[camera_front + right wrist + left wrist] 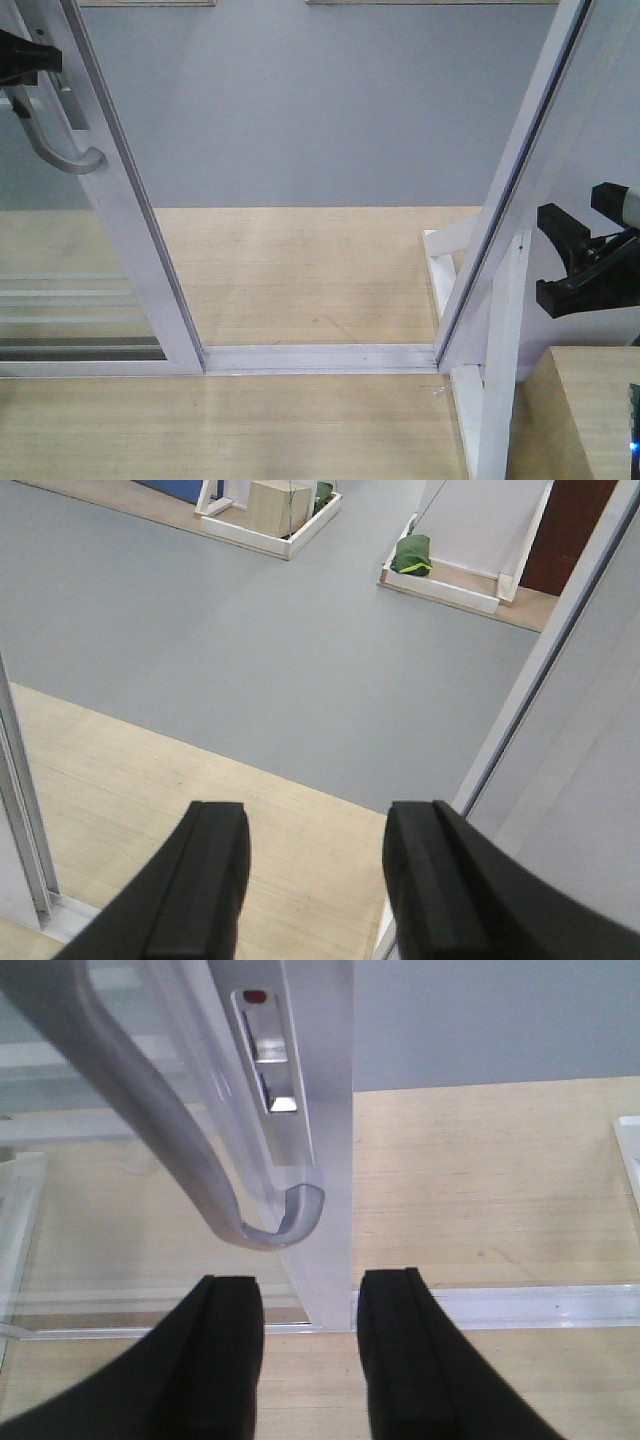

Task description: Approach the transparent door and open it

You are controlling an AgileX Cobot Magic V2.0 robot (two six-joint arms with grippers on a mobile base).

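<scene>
Glass in a shiny white frame, the transparent door (120,250) is standing at nine o'clock, already slid aside. Its curved silver handle (170,1130) is the spot to grab; it looks smooth, slippery and stiff. The left gripper (305,1345) is hanging wide below it, holding nothing. At three o'clock, the right gripper (315,880) is waiting wide too.

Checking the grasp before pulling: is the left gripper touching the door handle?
Apart. The left wrist view shows the left gripper open below the handle, wood floor visible between them.
</scene>
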